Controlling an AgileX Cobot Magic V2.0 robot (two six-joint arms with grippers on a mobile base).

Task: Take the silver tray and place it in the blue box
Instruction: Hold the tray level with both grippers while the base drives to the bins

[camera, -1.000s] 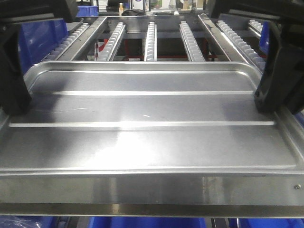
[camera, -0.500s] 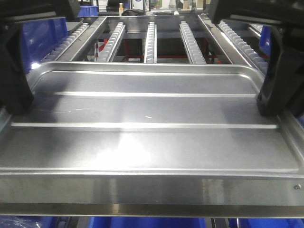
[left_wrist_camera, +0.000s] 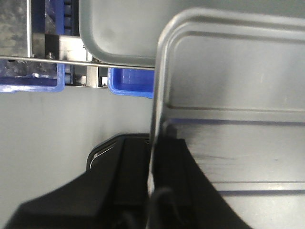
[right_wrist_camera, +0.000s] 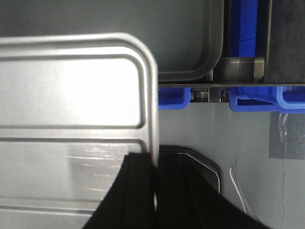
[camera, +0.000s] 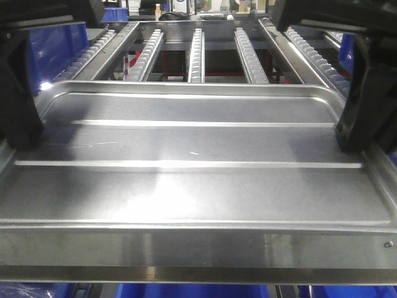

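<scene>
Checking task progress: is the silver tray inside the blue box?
Out. The left gripper and right gripper clamp the silver tray by its side rims; grey floor, not blue walls, lies beside them.

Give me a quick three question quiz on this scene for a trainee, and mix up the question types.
1. True or false: only the left gripper grips the silver tray.
2. Multiple choice: the jaws of the right gripper clamp the tray where? A) on its side rim B) on a raised rib C) on its flat centre
3. Fill in: the tray's floor has ___ long raised ribs running across it.

Key: 1. False, both grippers clamp it, one on each side. 2. A. 3. Two.
</scene>
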